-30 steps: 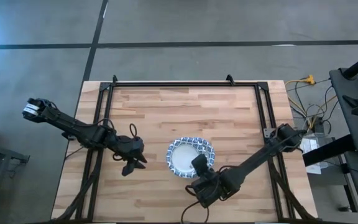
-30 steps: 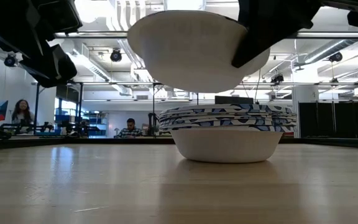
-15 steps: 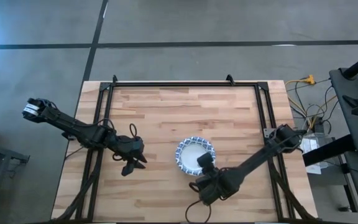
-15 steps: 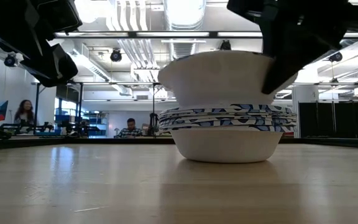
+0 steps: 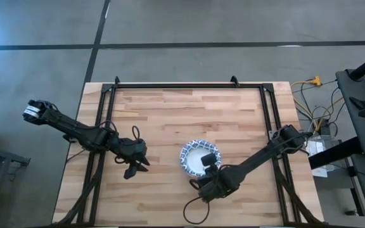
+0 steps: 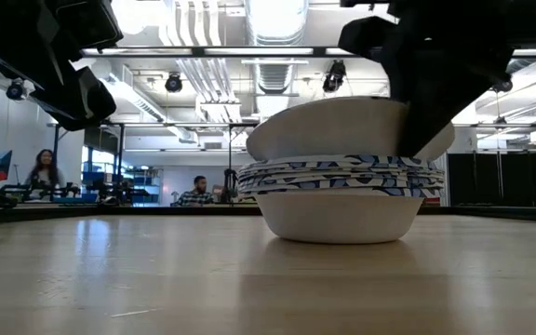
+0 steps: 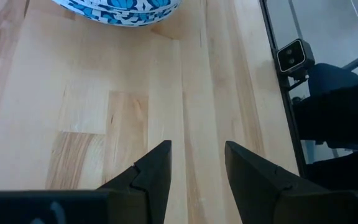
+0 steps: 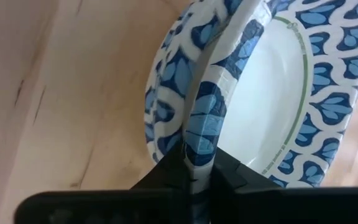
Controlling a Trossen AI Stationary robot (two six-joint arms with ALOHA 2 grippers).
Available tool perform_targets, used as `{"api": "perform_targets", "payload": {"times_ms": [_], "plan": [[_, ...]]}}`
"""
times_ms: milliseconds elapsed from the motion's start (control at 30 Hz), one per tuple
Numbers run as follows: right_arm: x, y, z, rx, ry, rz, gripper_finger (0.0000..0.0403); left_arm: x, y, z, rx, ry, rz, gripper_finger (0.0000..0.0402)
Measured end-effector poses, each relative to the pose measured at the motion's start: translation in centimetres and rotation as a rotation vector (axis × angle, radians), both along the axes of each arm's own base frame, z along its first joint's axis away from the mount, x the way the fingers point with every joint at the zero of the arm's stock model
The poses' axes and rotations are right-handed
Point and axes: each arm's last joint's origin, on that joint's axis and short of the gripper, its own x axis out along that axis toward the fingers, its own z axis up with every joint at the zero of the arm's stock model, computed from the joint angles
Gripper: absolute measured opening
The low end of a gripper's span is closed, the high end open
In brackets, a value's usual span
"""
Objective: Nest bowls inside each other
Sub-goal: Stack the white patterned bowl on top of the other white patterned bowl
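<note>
A stack of blue-and-white patterned bowls [image 5: 200, 156] stands on its base right of the table's middle; in the low view the stack [image 6: 342, 200] shows several nested rims. On top sits one more bowl [image 6: 342, 130], tilted, held by my right gripper [image 8: 197, 171], which is shut on it at the stack's near side [image 5: 208, 170]. My left gripper [image 5: 135, 167] hangs open to the left of the stack, above bare wood. The stack's edge [image 7: 123, 9] shows beyond its fingers [image 7: 157, 168]. My right gripper pinches the top bowl's patterned rim [image 8: 199, 134] between its two fingers [image 8: 166, 171], on the side toward the table's near edge. It comes slanting down from the near side. The bowl lies tilted, its lower part inside the stack's top bowl [image 6: 342, 166].
Black frame rails [image 5: 268, 114] run along the table's left, right and far edges. A small camera [image 7: 293, 56] sits at the right rail. Bare wood lies left of and beyond the stack. People [image 6: 43, 172] sit in the room far behind the table.
My right gripper has carried the held bowl down and slightly toward the table's right. The bowl hung clear above the stack a second ago; now it rests tilted in the stack's top. The gripper has stayed shut on the rim.
</note>
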Motion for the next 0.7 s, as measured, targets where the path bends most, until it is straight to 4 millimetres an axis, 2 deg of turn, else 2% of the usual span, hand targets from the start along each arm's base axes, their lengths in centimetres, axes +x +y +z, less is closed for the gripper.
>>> {"api": "perform_targets", "payload": {"times_ms": [200, 333, 500, 600, 700], "plan": [[0.3, -0.2, 0.2, 0.022, -0.026, -0.035, 0.0073, 0.0, 0.0, 0.0, -0.002, 0.001, 0.002, 0.0134], [0.4, -0.3, 1.0, 0.039, -0.048, -0.038, 0.0110, 0.0, 0.0, 0.0, -0.005, 0.002, 0.004, 0.0134], [0.5, -0.3, 4.4, 0.098, -0.149, -0.028, 0.0128, 0.0, 0.0, 0.0, -0.006, 0.002, 0.005, 0.0134], [0.3, -0.5, 6.7, 0.158, -0.247, -0.032, 0.0124, 0.0, 0.0, 0.0, -0.001, 0.001, 0.011, 0.0134], [0.0, -0.9, 8.0, 0.216, -0.306, -0.092, 0.0114, 0.0, 0.0, 0.0, 0.003, -0.003, 0.016, 0.0134]]}}
